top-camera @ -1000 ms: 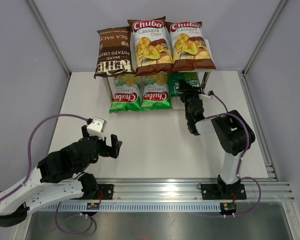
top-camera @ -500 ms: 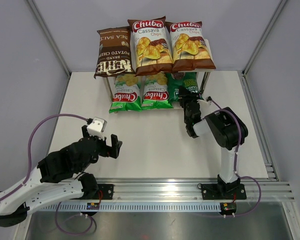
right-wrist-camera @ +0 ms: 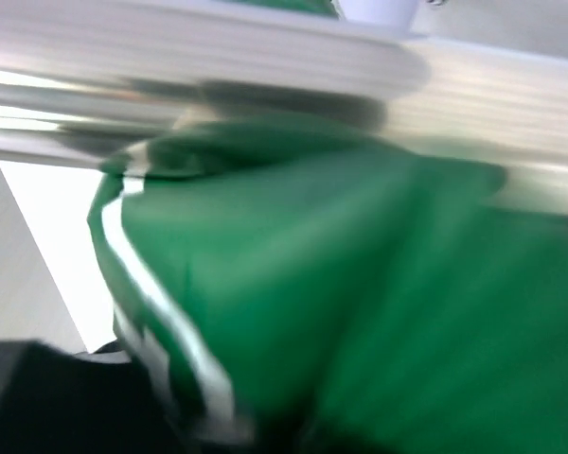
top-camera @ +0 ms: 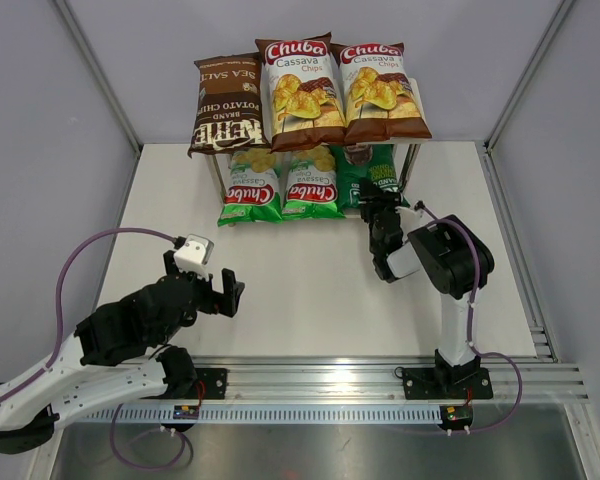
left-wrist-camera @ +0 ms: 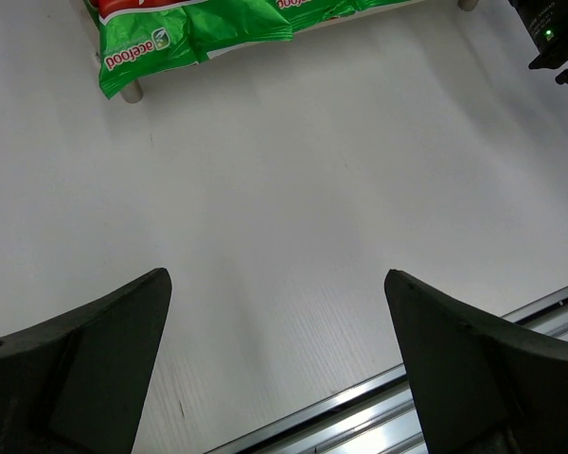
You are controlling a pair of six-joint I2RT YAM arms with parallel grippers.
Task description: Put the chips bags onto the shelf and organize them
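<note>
**Six bags on the rack, right gripper at the dark green one**

The left gripper [top-camera: 202,280] hovers well above the matte white worktop [top-camera: 300,260]. Its two blunt black fingers [left-wrist-camera: 76,369] are spread wide with nothing between them. Well ahead of it and a little to its right stands the shelf [top-camera: 411,160], a small two-tier rack of pale wood-grain boards on shiny round metal legs.

On the top board, farthest from that gripper, lies the dark brown glossy foil bag [top-camera: 225,105], flat, with its pale lettering reading upside down from above. Just right of it lies a white-and-brown glossy Cassava bag [top-camera: 300,90], and right of that a second Cassava bag [top-camera: 383,90]. Both lie face up with their long edges touching.

On the lower board, nearer the left gripper, a light green crinkled Chuba bag [top-camera: 250,188] and a second light green bag [top-camera: 312,183] lie side by side. Their red-banded ends jut past the board's front edge.

The dark green glossy bag [top-camera: 375,167] sits at the right end of the lower tier, directly ahead of the right gripper [top-camera: 373,197]. That gripper points into the tier, just beside the front right leg. From the right wrist, the bag fills nearly everything before the gripper: smooth green film with a white stripe along one edge, blurred, under the pale board. Whether this gripper is clamped on the bag or merely touching it cannot be told.
</note>
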